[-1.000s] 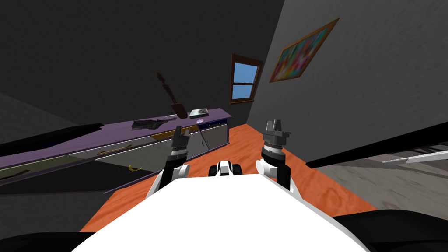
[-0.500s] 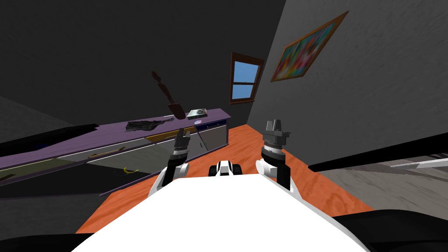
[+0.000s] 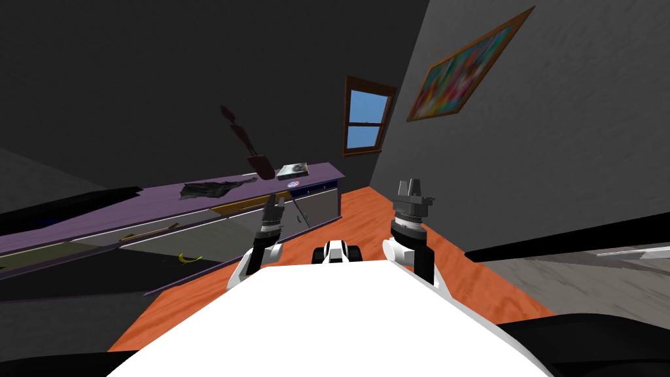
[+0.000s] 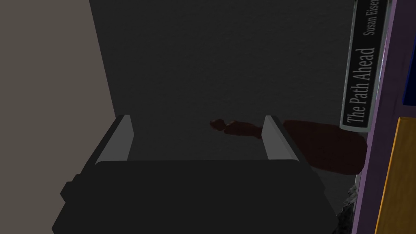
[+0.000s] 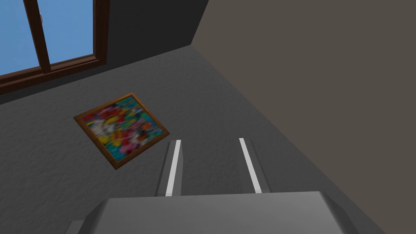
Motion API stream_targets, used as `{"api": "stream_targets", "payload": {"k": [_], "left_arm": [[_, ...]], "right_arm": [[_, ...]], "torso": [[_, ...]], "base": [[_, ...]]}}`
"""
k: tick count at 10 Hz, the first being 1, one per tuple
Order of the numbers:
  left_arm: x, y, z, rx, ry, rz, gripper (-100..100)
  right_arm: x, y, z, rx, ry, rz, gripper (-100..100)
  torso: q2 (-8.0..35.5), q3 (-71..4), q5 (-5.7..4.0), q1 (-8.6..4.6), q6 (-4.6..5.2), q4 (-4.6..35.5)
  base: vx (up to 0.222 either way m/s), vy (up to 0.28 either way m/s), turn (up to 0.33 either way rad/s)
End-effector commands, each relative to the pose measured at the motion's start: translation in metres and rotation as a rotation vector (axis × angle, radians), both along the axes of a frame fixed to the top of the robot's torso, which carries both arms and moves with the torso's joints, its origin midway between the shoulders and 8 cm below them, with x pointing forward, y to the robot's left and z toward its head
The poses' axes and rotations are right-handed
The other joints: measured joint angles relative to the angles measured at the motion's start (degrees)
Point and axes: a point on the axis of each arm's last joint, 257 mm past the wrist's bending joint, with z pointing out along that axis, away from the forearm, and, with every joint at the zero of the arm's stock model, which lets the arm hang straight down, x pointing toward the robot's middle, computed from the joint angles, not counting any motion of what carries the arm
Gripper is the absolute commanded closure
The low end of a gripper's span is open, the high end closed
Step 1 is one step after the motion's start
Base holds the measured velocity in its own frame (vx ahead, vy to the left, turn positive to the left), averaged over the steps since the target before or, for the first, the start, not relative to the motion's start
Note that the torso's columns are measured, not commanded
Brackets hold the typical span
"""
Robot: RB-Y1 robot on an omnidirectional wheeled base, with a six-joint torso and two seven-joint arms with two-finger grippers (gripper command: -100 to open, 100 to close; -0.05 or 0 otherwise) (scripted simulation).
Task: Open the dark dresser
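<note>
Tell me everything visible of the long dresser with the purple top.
The dresser is long and low, against the dark wall on the robot's left. Its top is purple, its fronts grey with brownish bar handles; one front is yellowish. A lower front is black and shut, with a yellow curved handle on it. On the top lie a dark crumpled cloth and a book; a dark brown object stands there. The open left gripper hovers before its front; contact cannot be told.

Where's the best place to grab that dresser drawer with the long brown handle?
Take the long brown handle at its middle, coming at the dresser front-on with the open left end effector, one finger above and one below: the bar runs lengthwise along the drawer face.
</note>
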Motion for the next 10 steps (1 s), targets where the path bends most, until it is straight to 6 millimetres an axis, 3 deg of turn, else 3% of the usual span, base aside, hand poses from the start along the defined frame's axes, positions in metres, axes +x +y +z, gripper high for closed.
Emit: {"api": "stream_targets", "payload": {"k": [1, 10], "left_arm": [[0.004, 0.008, -0.010, 0.006, -0.012, 0.003, -100], [0.013, 0.038, -0.047, 0.004, -0.030, 0.025, -100]], "right_arm": [[0.000, 0.000, 0.000, 0.000, 0.000, 0.000, 0], [0.000, 0.000, 0.000, 0.000, 0.000, 0.000, 0]], "torso": [[-0.03, -0.01, 0.02, 0.04, 0.00, 0.00], [0.00, 0.01, 0.02, 0.03, 0.00, 0.00]], "base": [[0.064, -0.051, 0.029], [0.068, -0.052, 0.018]]}}
